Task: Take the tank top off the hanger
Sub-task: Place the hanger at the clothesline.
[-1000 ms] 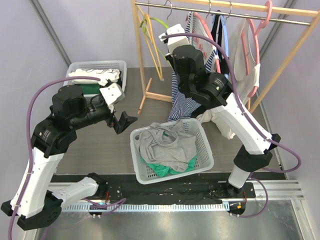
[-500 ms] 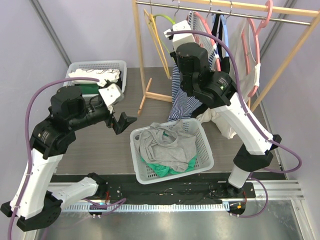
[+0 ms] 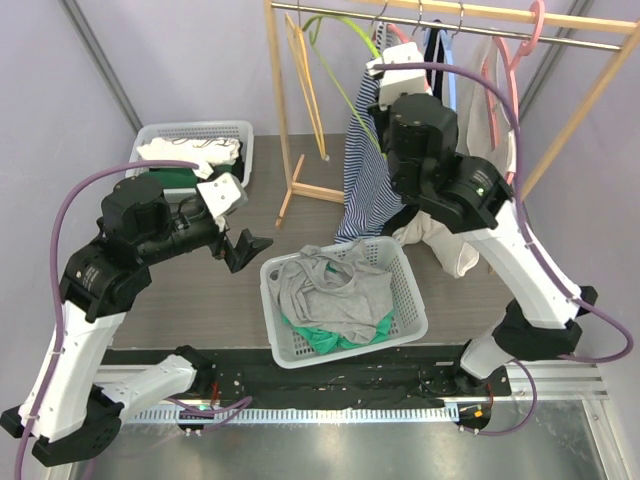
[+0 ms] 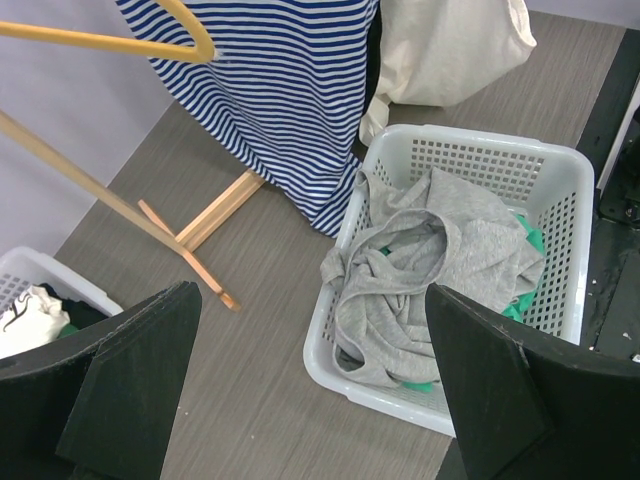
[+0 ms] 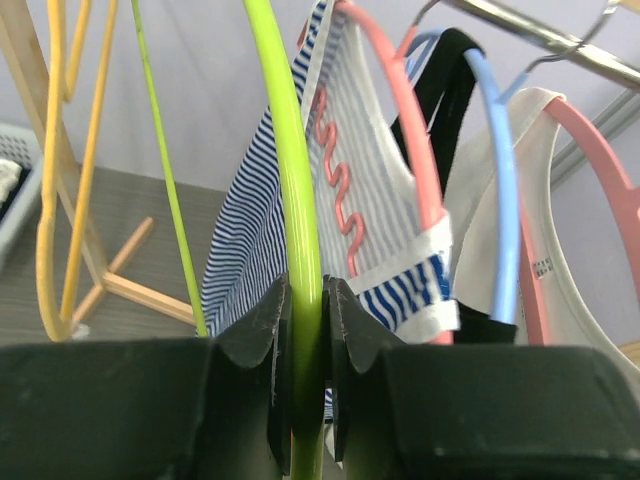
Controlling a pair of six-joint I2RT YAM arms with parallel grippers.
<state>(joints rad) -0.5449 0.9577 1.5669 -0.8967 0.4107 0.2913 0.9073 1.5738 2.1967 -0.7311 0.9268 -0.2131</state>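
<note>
The soft grey tank top (image 3: 335,290) lies in a heap inside the white plastic basket with holes (image 3: 271,310). The basket sits on the table between the two arms. A bit of green cloth (image 3: 320,340) peeks out from under the grey top. No hanger is in it or on it.

Up by the clothes rack, the thin lime green hanger (image 5: 297,200) has nothing on it. The right gripper (image 5: 307,300) has its fingers squeezed tight on the green bar and holds the hanger high. Its hook is near the shiny metal rail (image 3: 560,40). I cannot tell if the hook is on the rail yet.

The left gripper (image 4: 310,295) hangs over the table just beside the basket. Its fingers are spread wide and hold nothing.

I think the main job is done for this hanger, because the grey top is off and in the basket. What seems to be left is to put the bare green hanger on the rail and let go.

Next to it, a blue and white striped tank top (image 3: 365,180) is still on a pink hanger (image 5: 415,150) on the rail. If that one has to come off too, that part has not started.
</note>
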